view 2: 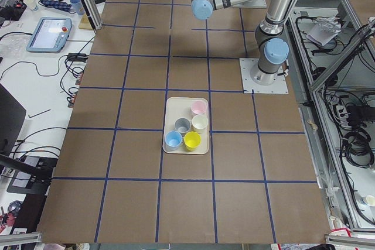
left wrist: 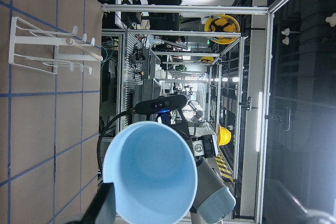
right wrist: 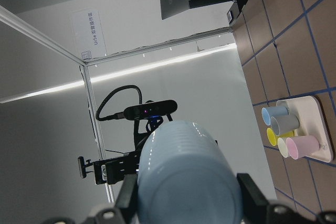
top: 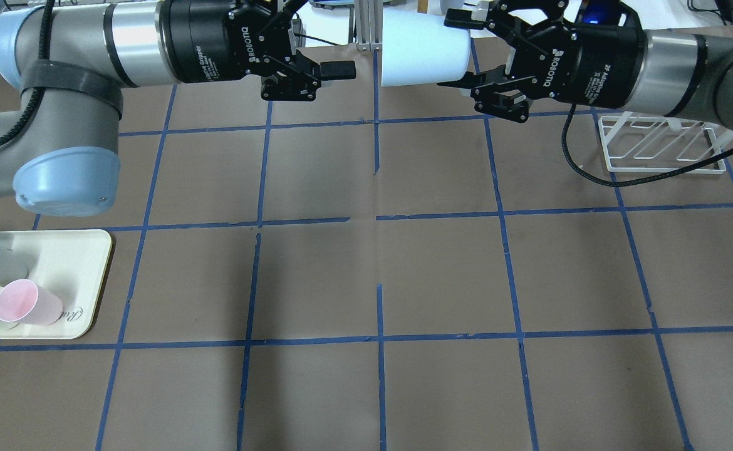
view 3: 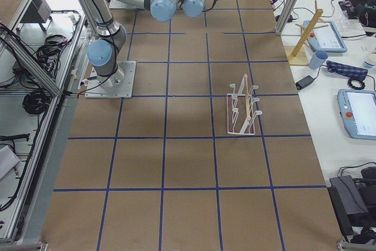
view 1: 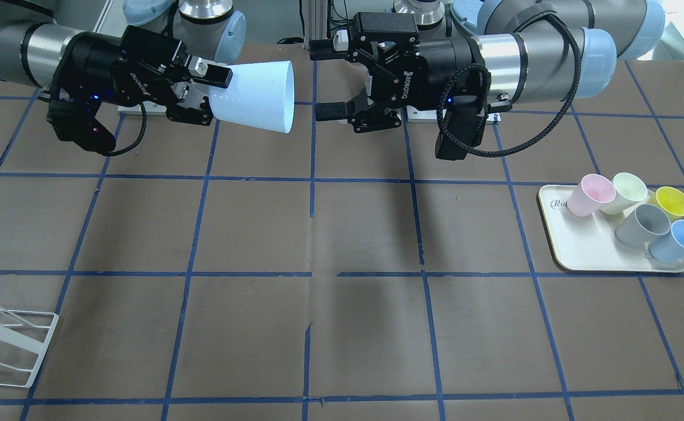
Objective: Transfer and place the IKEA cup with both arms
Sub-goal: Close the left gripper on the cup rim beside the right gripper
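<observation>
The pale light-blue IKEA cup (view 1: 257, 96) lies on its side in mid-air high above the table's middle. My right gripper (view 1: 213, 93) is shut on its narrow base, with the wide rim pointing toward my left gripper (view 1: 321, 80). The left gripper is open and empty, its fingertips a short gap from the rim and not touching. In the overhead view the cup (top: 423, 53) sits between the right gripper (top: 462, 51) and the left gripper (top: 338, 37). The left wrist view looks into the cup's mouth (left wrist: 149, 171). The right wrist view shows its base (right wrist: 186, 182) between the fingers.
A cream tray (view 1: 581, 257) on my left side holds a twin blue cup (view 1: 678, 241), a grey cup (view 1: 643, 225), a pink cup (view 1: 590, 196) and two more. A white wire rack (top: 661, 147) stands on my right side.
</observation>
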Motion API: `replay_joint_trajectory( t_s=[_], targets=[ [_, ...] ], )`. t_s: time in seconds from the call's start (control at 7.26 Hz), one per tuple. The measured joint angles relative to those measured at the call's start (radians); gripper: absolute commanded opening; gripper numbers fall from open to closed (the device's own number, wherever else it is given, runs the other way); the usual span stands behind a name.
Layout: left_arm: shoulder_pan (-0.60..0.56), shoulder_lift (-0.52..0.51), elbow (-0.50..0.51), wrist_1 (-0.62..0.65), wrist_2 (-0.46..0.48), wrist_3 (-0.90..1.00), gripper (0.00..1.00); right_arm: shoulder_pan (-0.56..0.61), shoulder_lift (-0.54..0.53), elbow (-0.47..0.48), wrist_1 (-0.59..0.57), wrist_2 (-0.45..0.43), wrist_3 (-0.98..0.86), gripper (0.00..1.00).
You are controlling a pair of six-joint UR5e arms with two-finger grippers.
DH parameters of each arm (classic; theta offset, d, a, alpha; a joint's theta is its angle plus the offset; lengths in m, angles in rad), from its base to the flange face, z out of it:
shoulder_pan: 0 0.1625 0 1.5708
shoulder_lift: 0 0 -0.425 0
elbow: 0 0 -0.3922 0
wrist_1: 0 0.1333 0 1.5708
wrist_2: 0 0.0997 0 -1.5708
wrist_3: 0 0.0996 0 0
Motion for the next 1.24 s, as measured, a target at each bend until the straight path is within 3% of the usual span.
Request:
replay_joint_trajectory(
  t_s=[0.55, 0.83, 1.1, 1.24],
  targets=[
    [-0.045, -0.003, 0.044, 0.048, 0.018, -0.064, 0.99, 0.013, -0.001, 0.002, -0.001, 0.007, 0.004, 0.29],
    [-0.057, -0.004, 0.053, 0.079, 0.043, -0.075, 0.9, 0.013, -0.001, 0.0, -0.001, 0.007, 0.009, 0.29],
    [-0.071, -0.009, 0.055, 0.1, 0.084, -0.081, 0.75, 0.013, -0.001, -0.001, -0.001, 0.007, 0.022, 0.29],
    [-0.074, -0.01, 0.057, 0.103, 0.089, -0.082, 0.73, 0.013, -0.001, -0.002, -0.001, 0.007, 0.025, 0.29]
  ],
)
